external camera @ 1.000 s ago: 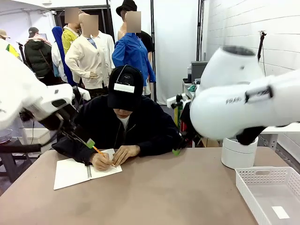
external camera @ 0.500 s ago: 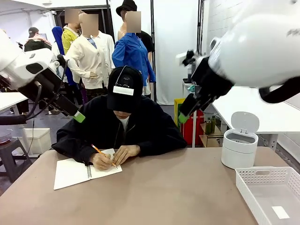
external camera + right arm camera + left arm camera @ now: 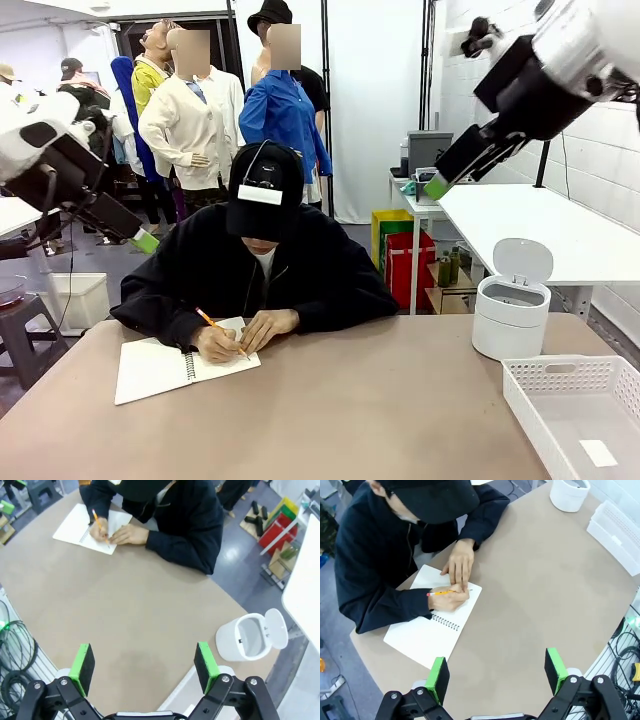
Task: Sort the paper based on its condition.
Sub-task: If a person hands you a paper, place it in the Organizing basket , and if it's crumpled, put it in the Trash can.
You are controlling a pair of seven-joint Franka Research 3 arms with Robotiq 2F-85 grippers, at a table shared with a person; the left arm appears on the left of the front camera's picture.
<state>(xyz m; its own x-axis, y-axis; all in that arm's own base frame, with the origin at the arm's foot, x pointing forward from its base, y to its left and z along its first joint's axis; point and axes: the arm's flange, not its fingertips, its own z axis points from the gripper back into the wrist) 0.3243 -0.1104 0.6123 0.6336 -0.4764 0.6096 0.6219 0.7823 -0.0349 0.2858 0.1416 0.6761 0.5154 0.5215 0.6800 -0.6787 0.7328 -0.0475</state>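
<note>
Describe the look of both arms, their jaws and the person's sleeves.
The left arm and right arm have rounded white shells. The left gripper and right gripper are black, with green pads on the jaws. The person's sleeves are dark.

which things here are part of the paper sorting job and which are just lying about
Job: notebook, pencil, open-lidded white bin, white basket.
Lying about: red box, grey box, white tub on the floor.
</note>
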